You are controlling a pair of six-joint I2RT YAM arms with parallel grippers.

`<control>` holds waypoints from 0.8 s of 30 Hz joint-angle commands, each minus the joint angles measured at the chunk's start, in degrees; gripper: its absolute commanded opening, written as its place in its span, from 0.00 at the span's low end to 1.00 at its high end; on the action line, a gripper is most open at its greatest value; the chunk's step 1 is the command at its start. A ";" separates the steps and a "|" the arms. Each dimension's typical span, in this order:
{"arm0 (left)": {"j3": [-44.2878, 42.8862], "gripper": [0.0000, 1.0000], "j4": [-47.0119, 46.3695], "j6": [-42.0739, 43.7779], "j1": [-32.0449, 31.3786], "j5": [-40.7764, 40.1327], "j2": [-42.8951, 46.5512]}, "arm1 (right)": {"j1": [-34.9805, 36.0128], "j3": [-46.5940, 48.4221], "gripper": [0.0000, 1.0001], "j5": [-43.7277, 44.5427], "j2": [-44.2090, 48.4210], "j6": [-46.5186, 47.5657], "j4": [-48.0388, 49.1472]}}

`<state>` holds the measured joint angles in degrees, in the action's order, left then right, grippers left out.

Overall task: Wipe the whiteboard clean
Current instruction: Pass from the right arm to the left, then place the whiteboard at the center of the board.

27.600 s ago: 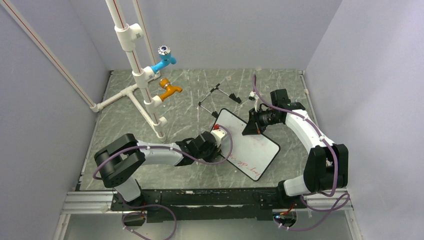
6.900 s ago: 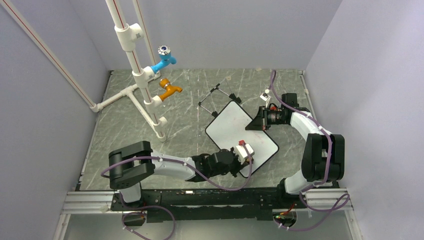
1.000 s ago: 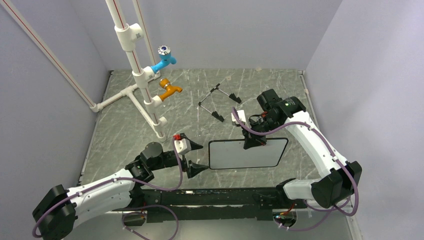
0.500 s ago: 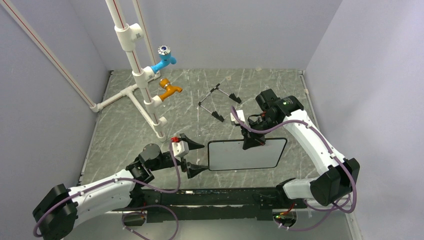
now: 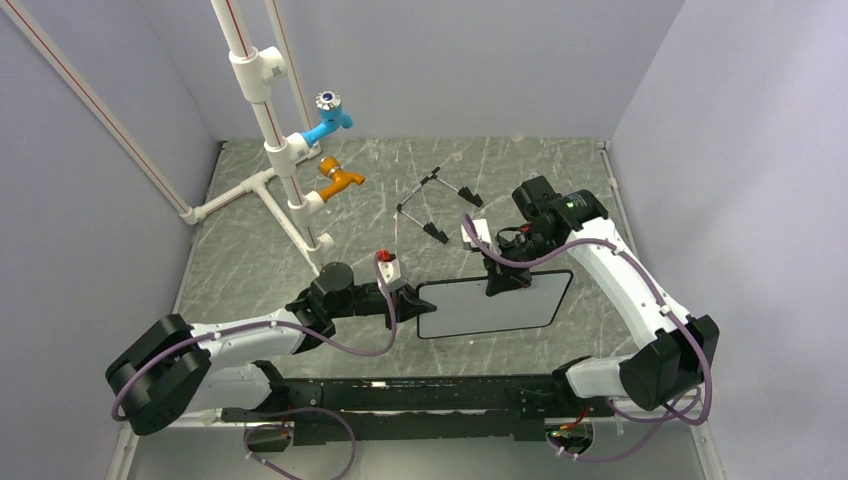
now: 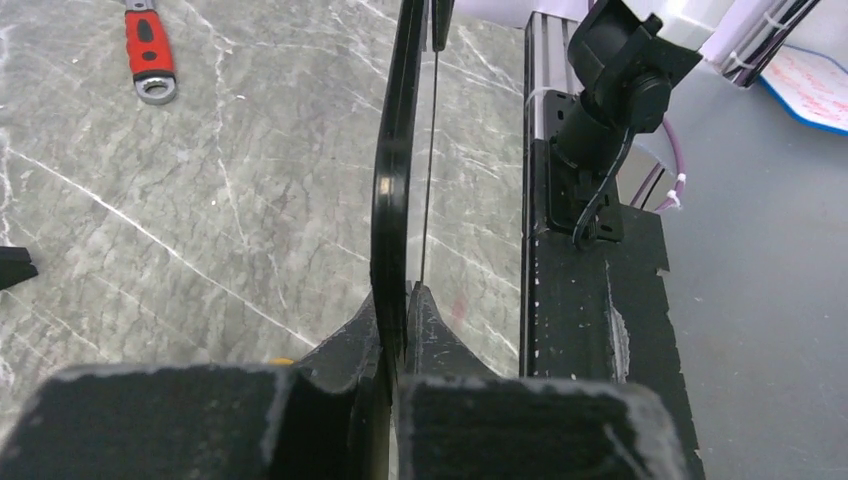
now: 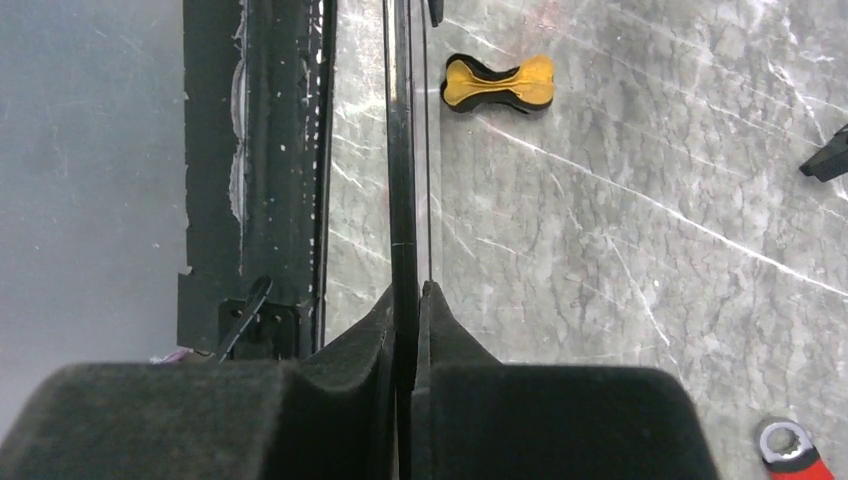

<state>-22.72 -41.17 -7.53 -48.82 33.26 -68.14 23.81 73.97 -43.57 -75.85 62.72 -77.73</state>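
Observation:
The whiteboard (image 5: 500, 310) is in the air near the table's front, held between both arms, and its white face shows no red writing from above. My left gripper (image 5: 412, 297) is shut on its left edge. In the left wrist view the black frame (image 6: 390, 180) runs edge-on into the shut left gripper (image 6: 402, 305). My right gripper (image 5: 497, 283) is shut on the board's top edge. The right wrist view shows that same thin edge (image 7: 400, 150) pinched in the right gripper (image 7: 410, 295).
A yellow-black eraser (image 7: 498, 82) lies on the table beyond the board. A red wrench (image 6: 150, 55) lies nearby. The black wire easel (image 5: 437, 205) sits behind, and a white pipe stand (image 5: 290, 170) with blue and orange taps is at the back left. A black rail (image 5: 420, 395) runs along the near edge.
My left gripper moved right from its open stance beside the board and shut on the board's left edge. The right gripper kept its hold on the top edge.

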 commanded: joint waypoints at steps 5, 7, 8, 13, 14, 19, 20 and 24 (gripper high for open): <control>5.51 0.00 -5.77 -7.79 -0.35 -12.13 10.70 | -4.22 6.32 0.59 -2.76 0.87 -11.98 5.04; 5.48 0.00 -3.40 -8.74 -0.12 -16.06 14.75 | -9.28 11.52 0.70 -4.52 0.71 -12.35 3.21; 4.26 0.00 -0.77 -8.70 0.27 -17.66 16.34 | -13.31 14.75 0.75 -6.74 0.53 -11.73 1.51; -4.92 0.00 8.32 -8.29 2.21 -21.87 18.58 | -30.00 29.58 0.89 -15.75 0.89 -13.36 -2.89; -6.61 0.00 8.78 -8.29 2.55 -22.97 17.99 | -30.80 29.16 0.89 -16.17 1.99 -15.70 -0.95; -15.41 0.00 3.84 -9.12 5.33 -26.13 9.40 | -34.43 7.69 0.93 -15.75 11.65 -31.73 25.39; -16.94 0.00 3.45 -9.09 5.47 -27.11 7.69 | -35.43 4.85 0.93 -16.55 12.40 -32.87 27.59; -21.76 0.00 -0.37 -7.72 6.39 -31.21 0.91 | -40.53 -5.33 0.93 -21.84 13.44 -37.09 35.77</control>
<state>-38.48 -29.89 -15.57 -43.27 7.03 -63.48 -12.88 75.64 -59.53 -61.73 33.19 -55.46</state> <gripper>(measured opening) 0.050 0.929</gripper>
